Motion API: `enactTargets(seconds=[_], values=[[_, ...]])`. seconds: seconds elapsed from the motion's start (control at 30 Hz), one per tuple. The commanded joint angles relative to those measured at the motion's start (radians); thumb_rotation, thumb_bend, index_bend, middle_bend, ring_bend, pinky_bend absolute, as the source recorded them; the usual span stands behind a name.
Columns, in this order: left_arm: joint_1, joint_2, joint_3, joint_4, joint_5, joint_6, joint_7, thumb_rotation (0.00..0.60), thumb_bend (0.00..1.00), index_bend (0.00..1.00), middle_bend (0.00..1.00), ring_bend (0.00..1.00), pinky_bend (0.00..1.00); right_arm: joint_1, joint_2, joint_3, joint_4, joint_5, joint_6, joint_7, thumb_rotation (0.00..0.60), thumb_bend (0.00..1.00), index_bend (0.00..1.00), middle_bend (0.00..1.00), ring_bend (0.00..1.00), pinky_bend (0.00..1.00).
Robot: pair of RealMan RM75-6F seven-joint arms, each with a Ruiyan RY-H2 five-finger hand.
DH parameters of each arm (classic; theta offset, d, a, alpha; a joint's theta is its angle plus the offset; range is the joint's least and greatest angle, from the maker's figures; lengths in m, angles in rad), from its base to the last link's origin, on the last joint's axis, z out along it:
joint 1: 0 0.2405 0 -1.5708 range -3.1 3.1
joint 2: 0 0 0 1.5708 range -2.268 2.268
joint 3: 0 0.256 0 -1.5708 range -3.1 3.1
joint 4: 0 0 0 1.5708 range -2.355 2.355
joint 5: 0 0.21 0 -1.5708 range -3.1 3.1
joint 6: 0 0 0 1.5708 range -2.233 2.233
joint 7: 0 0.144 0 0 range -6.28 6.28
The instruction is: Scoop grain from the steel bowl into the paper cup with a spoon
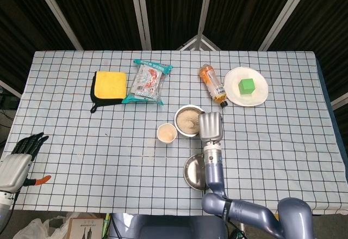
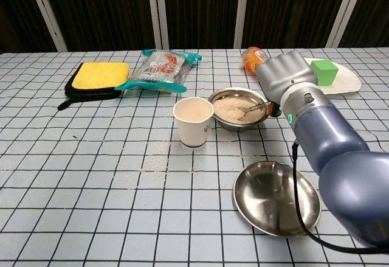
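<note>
The spoon (image 2: 252, 109) lies in the steel bowl (image 2: 239, 110), scoop end in the grain, handle slanting up and out toward the right hand (image 2: 285, 79) at the bowl's rim. Whether that hand grips the handle cannot be told. The paper cup (image 2: 193, 121) stands just left of the bowl. The left hand (image 1: 22, 151) rests far off, fingers apart, empty.

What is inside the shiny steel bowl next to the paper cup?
The round steel bowl holds pale grain, with a metal spoon resting in it. The robot's right hand hides the spoon's handle end.
</note>
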Motion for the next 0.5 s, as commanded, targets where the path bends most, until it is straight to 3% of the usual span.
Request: enactTargets(seconds=[0.03,0.5], values=[[0.000,-0.001,0.000,0.000,0.000,0.000,0.001,0.600,0.00,0.00,0.00,0.00,0.00,-0.003,0.017,0.013,-0.036,0.029,0.012,-0.009,0.600,0.62,0.72,0.89,0.96,1.00],[0.002,-0.002,-0.001,0.000,-0.003,0.004,0.009,0.600,0.00,0.00,0.00,0.00,0.00,-0.001,0.069,0.047,-0.155,0.135,0.059,-0.009,0.600,0.63,0.72,0.89,0.96,1.00]])
